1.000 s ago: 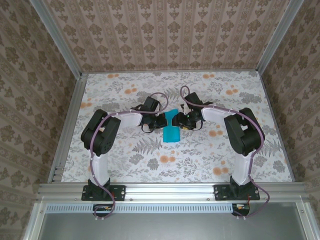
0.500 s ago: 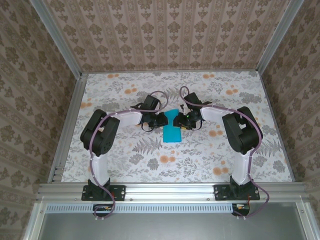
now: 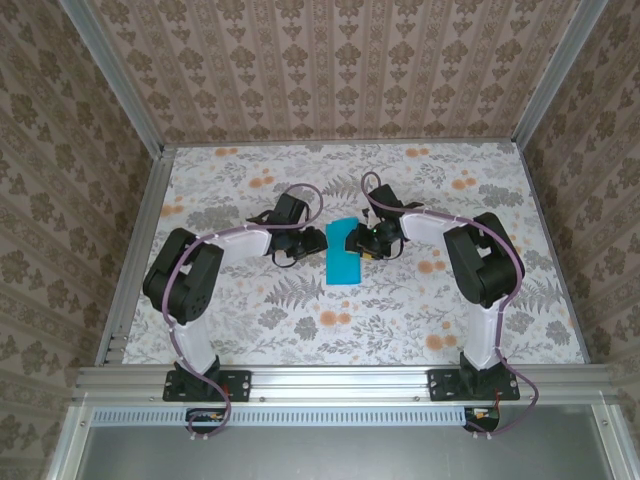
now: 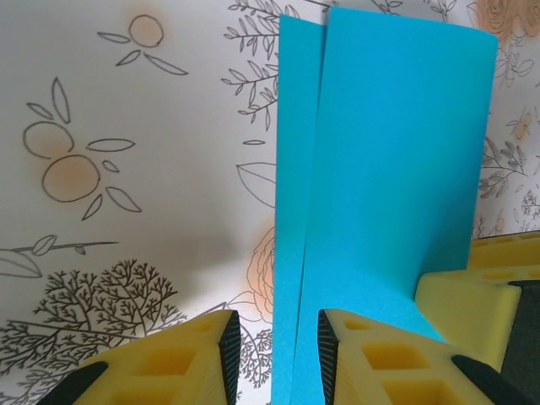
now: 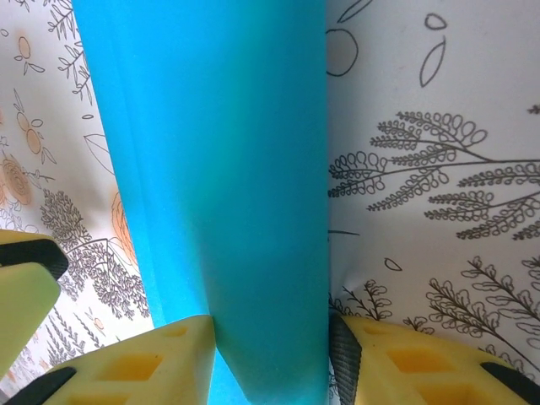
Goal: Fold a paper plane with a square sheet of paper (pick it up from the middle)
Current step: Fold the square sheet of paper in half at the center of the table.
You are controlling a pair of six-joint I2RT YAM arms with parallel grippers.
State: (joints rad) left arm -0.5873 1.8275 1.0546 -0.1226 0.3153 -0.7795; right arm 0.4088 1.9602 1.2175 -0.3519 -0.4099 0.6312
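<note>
Table [image 3: 250, 310], floral print. Square sheet of paper [image 3: 343, 256], teal, folded double, at table centre. Left gripper [image 4: 277, 327], at the sheet's 9 o'clock: narrowly parted, gripping nothing, sheet's edge visible through the gap. Right gripper [image 5: 270, 331], at its 2 o'clock: half open, sheet spanning the gap.

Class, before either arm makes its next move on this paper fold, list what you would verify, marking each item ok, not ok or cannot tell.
1. Sheet of paper lies on the table between both grippers: ok.
2. Folded layers' edges line up: not ok, one layer sticks out along one side.
3. Left gripper open, paper edge in its gap: ok.
4. Right gripper open, paper spanning its gap: ok.
5. Right gripper pressing the paper flat: cannot tell.
</note>
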